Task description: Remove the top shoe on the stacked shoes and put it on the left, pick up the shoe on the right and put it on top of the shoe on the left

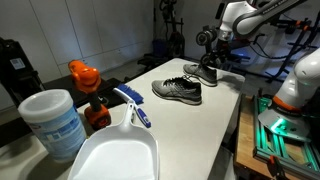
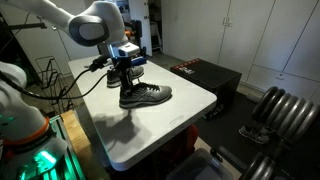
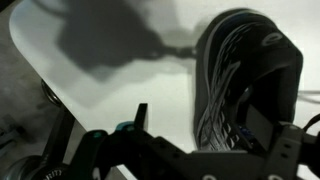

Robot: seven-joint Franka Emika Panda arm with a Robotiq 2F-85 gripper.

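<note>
Two dark grey-black mesh sneakers lie apart on the white table (image 1: pixel 215 125). One sneaker (image 1: pixel 178 90) lies on its sole near the table's middle and also shows in an exterior view (image 2: pixel 146 95). The other sneaker (image 1: pixel 205 72) lies further back (image 2: pixel 119 78), directly under my gripper (image 1: pixel 209 57), which also shows in an exterior view (image 2: pixel 126 62). In the wrist view the gripper (image 3: pixel 200 112) is open. Its left finger is over bare table. Its right finger is over the sneaker (image 3: pixel 240 70), whose laces and collar fill the right side.
At the near end of the table stand a white dustpan (image 1: pixel 115 152), a blue-handled brush (image 1: pixel 133 106), a white-lidded tub (image 1: pixel 52 120) and an orange object (image 1: pixel 85 77). A black box (image 2: pixel 205 72) sits beyond the table. A dumbbell rack (image 1: pixel 300 85) stands beside it.
</note>
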